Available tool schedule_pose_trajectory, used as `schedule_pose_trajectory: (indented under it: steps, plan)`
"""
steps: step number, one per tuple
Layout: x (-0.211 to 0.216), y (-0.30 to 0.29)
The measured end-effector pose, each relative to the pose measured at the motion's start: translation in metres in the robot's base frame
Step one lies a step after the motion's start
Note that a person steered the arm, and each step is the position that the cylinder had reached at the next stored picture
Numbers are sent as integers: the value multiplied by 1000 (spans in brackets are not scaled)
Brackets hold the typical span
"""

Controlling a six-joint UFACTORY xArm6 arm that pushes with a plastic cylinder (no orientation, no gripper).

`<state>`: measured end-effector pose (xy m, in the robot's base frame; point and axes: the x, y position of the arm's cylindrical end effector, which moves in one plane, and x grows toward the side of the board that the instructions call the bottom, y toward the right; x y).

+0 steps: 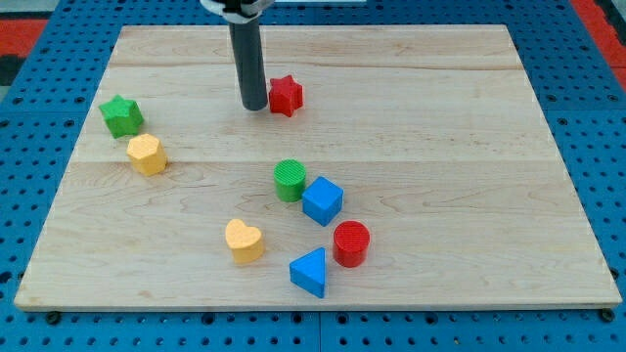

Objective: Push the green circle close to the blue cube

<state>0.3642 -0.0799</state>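
The green circle point(290, 180) stands near the board's middle, touching or nearly touching the blue cube point(322, 200) at its lower right. My tip point(253, 107) rests on the board near the view's top, just left of the red star point(286, 95), well above the green circle.
A red circle point(351, 243) and a blue triangle point(310, 272) lie below the blue cube. A yellow heart point(244, 241) lies at lower left of the green circle. A green star point(121, 115) and a yellow hexagon point(147, 154) sit at the left. The wooden board point(440, 117) lies on blue pegboard.
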Motion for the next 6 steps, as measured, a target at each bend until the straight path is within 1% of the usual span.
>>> schedule_pose_trajectory:
  steps: [1, 2, 3, 4, 5, 6]
  plan:
    - [30, -2]
    - [51, -30]
    - [78, -42]
    - [108, -40]
    - [127, -16]
    - [127, 57]
